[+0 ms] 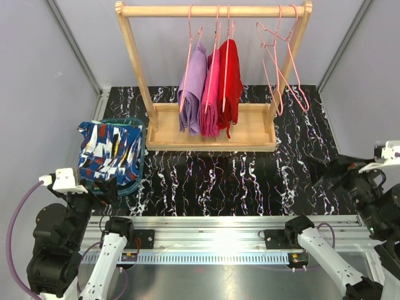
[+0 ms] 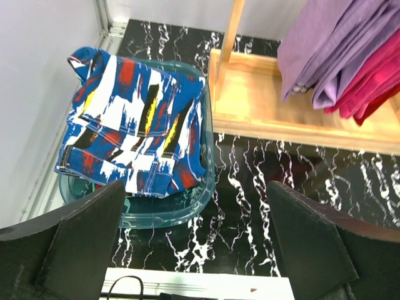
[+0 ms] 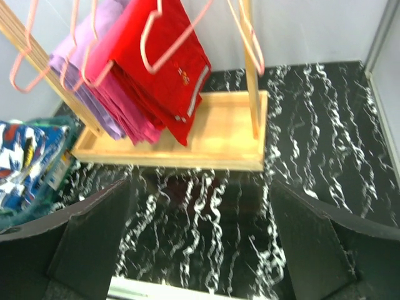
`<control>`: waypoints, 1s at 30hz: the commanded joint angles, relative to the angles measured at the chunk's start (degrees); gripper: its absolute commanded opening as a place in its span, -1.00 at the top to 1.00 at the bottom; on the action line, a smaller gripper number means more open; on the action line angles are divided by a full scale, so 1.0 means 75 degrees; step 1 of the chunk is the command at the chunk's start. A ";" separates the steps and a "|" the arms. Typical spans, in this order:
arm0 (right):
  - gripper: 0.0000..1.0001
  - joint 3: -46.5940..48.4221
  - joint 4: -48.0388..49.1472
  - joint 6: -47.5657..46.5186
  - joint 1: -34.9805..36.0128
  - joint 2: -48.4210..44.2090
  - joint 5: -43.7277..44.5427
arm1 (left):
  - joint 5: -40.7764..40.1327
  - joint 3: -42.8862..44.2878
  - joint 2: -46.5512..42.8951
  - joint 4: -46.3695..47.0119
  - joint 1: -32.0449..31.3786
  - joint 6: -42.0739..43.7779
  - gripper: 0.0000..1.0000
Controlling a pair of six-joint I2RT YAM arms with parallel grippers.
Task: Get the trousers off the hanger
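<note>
The folded navy blue cloth trousers (image 1: 109,153), patched white, red and yellow, lie on top of the round teal plastic basket (image 2: 187,217). My left gripper (image 2: 195,250) hangs near them, fingers spread and empty. My right gripper (image 3: 200,250) is also spread wide, facing the wooden clothes rack (image 1: 134,56).

Lilac pair (image 1: 192,87), pink pair (image 1: 211,103) and red pair (image 1: 232,78) hang on a wooden rack (image 1: 253,127).

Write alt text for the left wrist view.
Navy blue trousers with white, red and yellow patches lie folded on a teal bin on the black marbled table, framed by the open left gripper. Beyond, lilac trousers and pink trousers hang over a wooden rack tray.
</note>
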 commanded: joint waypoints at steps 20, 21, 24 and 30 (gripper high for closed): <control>-0.99 -0.1046 -0.0797 -0.0058 0.0006 -0.0418 0.0639 | 0.0243 -0.0303 0.0011 0.0523 -0.0083 0.0212 -0.98; -0.99 -0.1069 -0.0762 -0.0058 0.0017 -0.0429 0.0651 | 0.0219 -0.0291 0.0011 0.0488 -0.0083 0.0188 -0.98; -0.99 -0.1198 -0.0634 -0.0047 0.0017 -0.0418 0.0628 | 0.0161 -0.0256 0.0070 0.0534 -0.0083 0.0165 -0.98; -0.99 -0.1363 -0.0504 -0.0094 0.0005 -0.0371 0.0581 | 0.0020 -0.0197 0.0140 0.0569 -0.0083 0.0200 -0.98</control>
